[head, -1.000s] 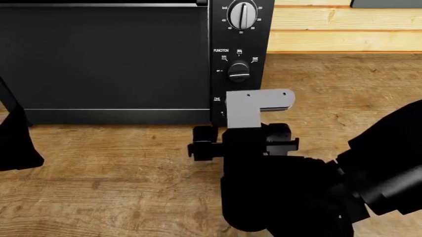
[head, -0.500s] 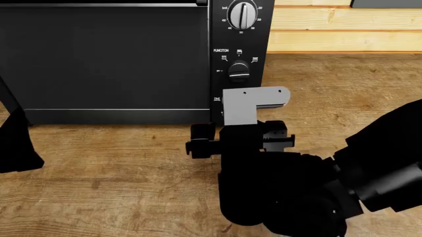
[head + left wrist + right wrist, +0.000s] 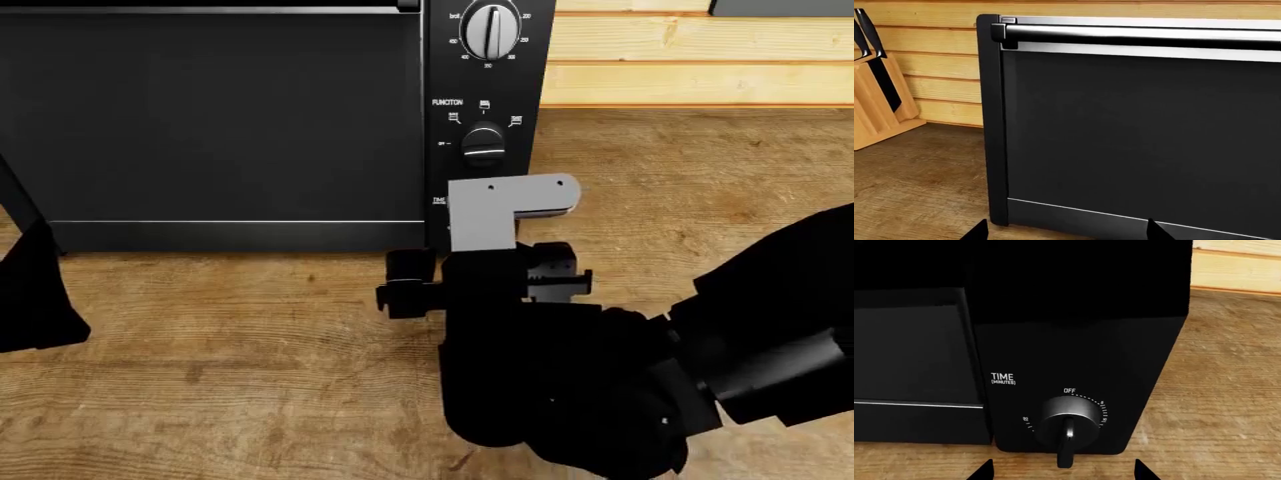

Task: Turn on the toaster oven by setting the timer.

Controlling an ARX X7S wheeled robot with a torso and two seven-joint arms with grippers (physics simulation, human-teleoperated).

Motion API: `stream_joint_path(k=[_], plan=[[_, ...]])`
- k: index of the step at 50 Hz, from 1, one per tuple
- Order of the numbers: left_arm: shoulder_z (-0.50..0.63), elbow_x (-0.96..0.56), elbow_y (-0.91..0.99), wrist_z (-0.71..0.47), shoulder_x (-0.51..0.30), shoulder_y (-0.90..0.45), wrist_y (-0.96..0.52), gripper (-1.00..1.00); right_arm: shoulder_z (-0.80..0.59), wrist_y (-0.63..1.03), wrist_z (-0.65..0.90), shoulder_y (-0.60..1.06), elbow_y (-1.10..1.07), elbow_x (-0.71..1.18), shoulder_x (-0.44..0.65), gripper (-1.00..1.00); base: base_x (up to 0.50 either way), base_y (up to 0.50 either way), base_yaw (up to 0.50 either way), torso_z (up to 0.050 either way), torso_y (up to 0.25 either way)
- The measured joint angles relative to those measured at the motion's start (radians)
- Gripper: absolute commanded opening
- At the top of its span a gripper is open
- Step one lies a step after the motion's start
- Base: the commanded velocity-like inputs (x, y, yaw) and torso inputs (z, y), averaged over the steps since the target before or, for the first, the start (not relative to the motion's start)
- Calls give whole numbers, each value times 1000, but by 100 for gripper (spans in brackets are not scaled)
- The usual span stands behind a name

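Note:
The black toaster oven (image 3: 214, 120) stands on the wooden counter, its control panel (image 3: 483, 100) on its right side. In the head view my right wrist's grey bracket (image 3: 505, 210) hides the timer; only its TIME label (image 3: 439, 201) shows. In the right wrist view the timer (image 3: 1069, 416) is close ahead, under the OFF mark, and its bar (image 3: 1066, 445) reaches down between my tips. My right gripper (image 3: 1062, 471) is open, with its tips wide apart on either side of the bar. My left gripper (image 3: 1066, 232) is open and empty, facing the oven's glass door (image 3: 1141, 135).
The numbered knob (image 3: 491, 30) and the FUNCTION knob (image 3: 483, 145) sit above the timer. A wooden knife block (image 3: 877, 105) stands left of the oven. A plank wall (image 3: 694, 60) runs behind. My left arm (image 3: 30, 290) is at the oven's left front.
My right gripper has crept a little forward and left toward the control panel. The left arm and the oven have not moved.

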Motion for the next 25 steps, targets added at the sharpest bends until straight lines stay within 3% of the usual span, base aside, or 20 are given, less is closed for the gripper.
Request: stream_joint_path(k=[25], plan=[[3,12,0,9,4,10,4,100,25,35,-30,-28,50,9,9,100,0,0,0,0,0]])
